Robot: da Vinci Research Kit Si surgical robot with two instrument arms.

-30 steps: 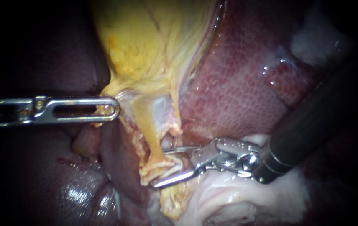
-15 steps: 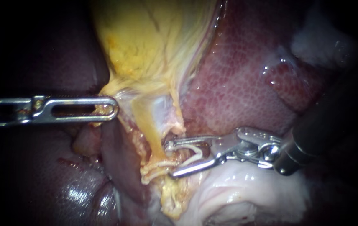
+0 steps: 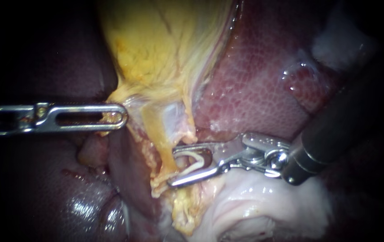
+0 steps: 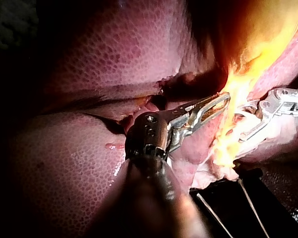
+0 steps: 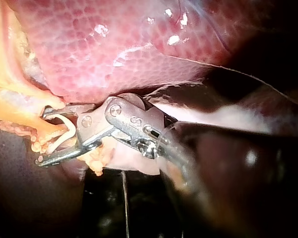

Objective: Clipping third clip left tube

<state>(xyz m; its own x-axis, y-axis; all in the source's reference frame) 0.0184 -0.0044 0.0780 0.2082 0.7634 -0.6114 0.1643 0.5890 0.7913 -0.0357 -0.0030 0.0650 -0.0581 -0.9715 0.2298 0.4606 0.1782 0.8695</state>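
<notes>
My left instrument, a steel shaft ending in long slotted jaws, comes in from the left. It is clenched on the narrow lower end of the yellow gallbladder, and yellow tissue shows through the slot. The left wrist view shows the same grasp.

From that neck a thin yellow tube runs toward me, in the middle of the scene.

My right instrument, a dark shaft with hinged steel jaws, enters from the right. Its jaws stand apart, cradling a white curved clip whose legs lie against both. The tube's lower stretch sits at their mouth, between the tips. I cannot tell how far the clip reaches around it.

Mottled red liver lies far right, pale white fatty tissue near right.
</notes>
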